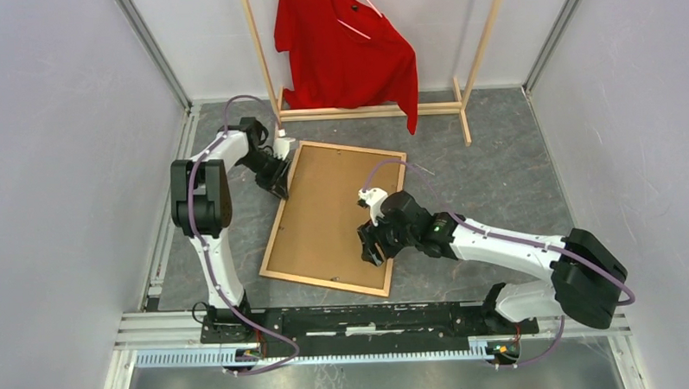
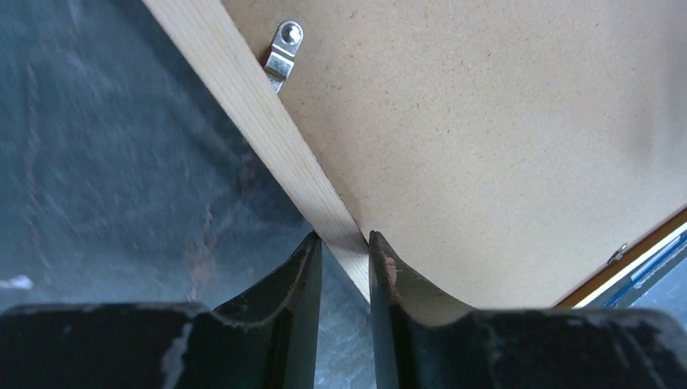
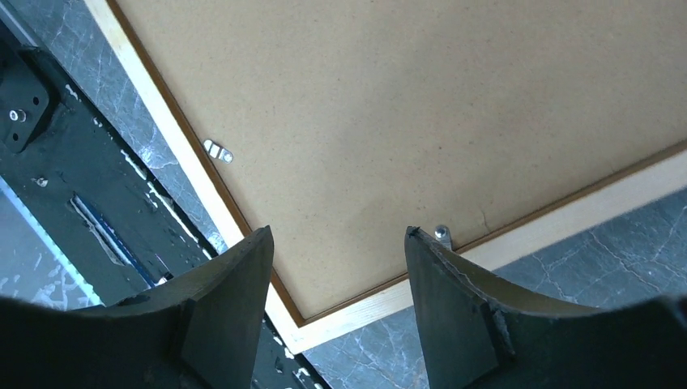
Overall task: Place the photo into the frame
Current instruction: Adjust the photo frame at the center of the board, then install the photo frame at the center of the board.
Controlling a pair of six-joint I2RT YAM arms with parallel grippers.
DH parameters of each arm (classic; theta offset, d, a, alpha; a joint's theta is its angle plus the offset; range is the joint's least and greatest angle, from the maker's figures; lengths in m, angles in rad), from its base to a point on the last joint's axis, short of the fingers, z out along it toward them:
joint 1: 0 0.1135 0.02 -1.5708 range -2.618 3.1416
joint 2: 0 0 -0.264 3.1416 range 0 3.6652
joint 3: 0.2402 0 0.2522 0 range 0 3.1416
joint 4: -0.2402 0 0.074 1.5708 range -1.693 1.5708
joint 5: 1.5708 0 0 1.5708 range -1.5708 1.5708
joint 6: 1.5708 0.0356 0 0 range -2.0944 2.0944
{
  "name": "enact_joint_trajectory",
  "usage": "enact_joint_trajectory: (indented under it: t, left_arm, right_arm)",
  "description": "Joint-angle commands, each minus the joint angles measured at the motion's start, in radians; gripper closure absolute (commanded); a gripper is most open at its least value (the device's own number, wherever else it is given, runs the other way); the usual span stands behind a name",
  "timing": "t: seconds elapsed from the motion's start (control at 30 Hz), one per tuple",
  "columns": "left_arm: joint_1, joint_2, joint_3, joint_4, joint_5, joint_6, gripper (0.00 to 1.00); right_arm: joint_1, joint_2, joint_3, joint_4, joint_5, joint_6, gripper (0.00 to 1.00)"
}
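Observation:
The frame (image 1: pixel 327 283) lies back-up on the grey table, a plain brown backing board (image 1: pixel 337 212) filling it. The photo is hidden. My left gripper (image 1: pixel 280 186) is at the frame's left rail near the far corner. In the left wrist view the gripper (image 2: pixel 344 243) is shut on the pale wood rail (image 2: pixel 259 121), beside the board (image 2: pixel 486 146). My right gripper (image 1: pixel 373 245) hovers over the frame's near right corner. In the right wrist view it (image 3: pixel 336 235) is open and empty above the board (image 3: pixel 389 121) and rail (image 3: pixel 559 223).
A pale wooden clothes rack (image 1: pixel 364 112) with a red shirt (image 1: pixel 345 47) stands at the back. Small metal clips (image 2: pixel 283 49) (image 3: pixel 217 151) sit along the frame's inner edge. The black base rail (image 1: pixel 371 319) runs along the near edge. Grey walls close both sides.

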Motion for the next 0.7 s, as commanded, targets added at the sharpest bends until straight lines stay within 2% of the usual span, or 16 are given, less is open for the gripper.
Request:
enact_joint_trajectory:
  t: [0.0,0.13,0.2,0.27,0.33,0.4,0.53,0.67]
  left_arm:
    - [-0.046,0.033,0.157,-0.047,0.072,0.014,0.74]
    - [-0.040,0.024,0.237,-0.114,0.084,0.030,0.62]
    - [-0.031,0.020,0.292,-0.184,0.110,0.061,0.49]
    - [-0.019,0.014,0.353,-0.285,0.149,0.125,0.40]
    - [-0.014,-0.011,0.381,-0.403,0.167,0.244,0.35]
    - [-0.014,-0.092,0.308,-0.474,0.160,0.388,0.33]
    - [-0.014,-0.244,0.032,-0.506,0.097,0.595,0.32]
    - [-0.013,-0.296,-0.135,-0.508,0.035,0.630,0.32]
  right_arm:
    - [-0.062,0.020,0.003,0.063,-0.088,-0.044,0.33]
    - [-0.119,0.016,0.002,0.107,-0.162,-0.069,0.32]
    - [-0.119,0.051,0.024,0.140,-0.256,-0.096,0.32]
    - [-0.120,0.102,0.049,0.172,-0.351,-0.120,0.32]
    - [-0.119,0.155,0.071,0.196,-0.441,-0.141,0.32]
    - [-0.118,0.194,0.080,0.222,-0.526,-0.150,0.32]
    - [-0.102,0.249,0.079,0.276,-0.589,-0.143,0.32]
    - [-0.061,0.287,0.084,0.285,-0.597,-0.158,0.31]
